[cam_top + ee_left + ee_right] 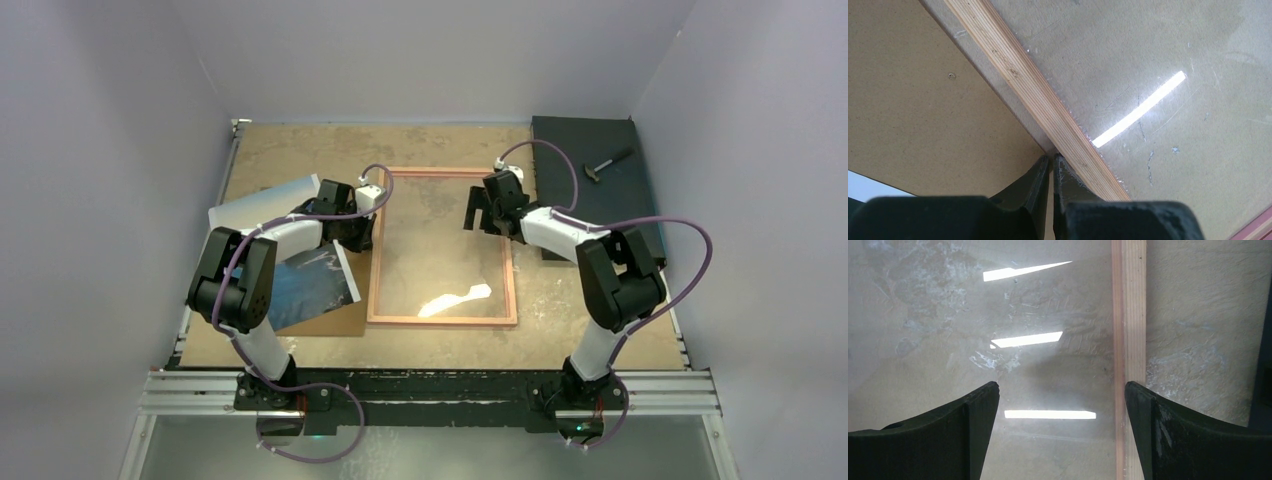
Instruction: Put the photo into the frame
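The frame (443, 321) lay flat on the surface (300, 150), pale wood back up, its long axis running near to far. The photo (318, 280) lay skewed just left of it on a brown backing board (335, 325) (the left arm hid part). The left claw (1051, 159) was pinched shut at the frame's left rail; the right claw (1062, 390) was spread wide over the right rail.
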Available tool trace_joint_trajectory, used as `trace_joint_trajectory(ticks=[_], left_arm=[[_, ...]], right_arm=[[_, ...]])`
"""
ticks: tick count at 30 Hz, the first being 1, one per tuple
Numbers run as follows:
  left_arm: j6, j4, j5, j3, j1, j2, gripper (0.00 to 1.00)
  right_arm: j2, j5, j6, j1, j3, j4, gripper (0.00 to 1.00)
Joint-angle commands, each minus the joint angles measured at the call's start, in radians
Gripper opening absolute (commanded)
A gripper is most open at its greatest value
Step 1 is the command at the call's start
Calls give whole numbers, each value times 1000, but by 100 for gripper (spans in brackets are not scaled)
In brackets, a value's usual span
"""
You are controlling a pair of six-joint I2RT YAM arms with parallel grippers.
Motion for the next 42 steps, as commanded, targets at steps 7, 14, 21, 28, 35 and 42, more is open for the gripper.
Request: trace_joint_trajectory(ticks=[7,14,21,28,35,42], left_arm=[[3,-26,8,-24,-10,48,6],[5,-24,9,-20,-9,53,5],[1,-22,15,-13,-9,60,5],[0,-22,14,-10,-9,63,5],[0,-21,13,-2,-9,70,4],[13,-43,0,14,-9,54,4]], right_arm=[[12,-106,57,-2,-57,75,95],[26,-113,60,1,-80,98,93],[36,-115,64,42,-111,121,91],[40,-101,76,63,-129,130,89],[56,-20,75,117,-137,107,89],[23,60,42,137,-120,86,89]])
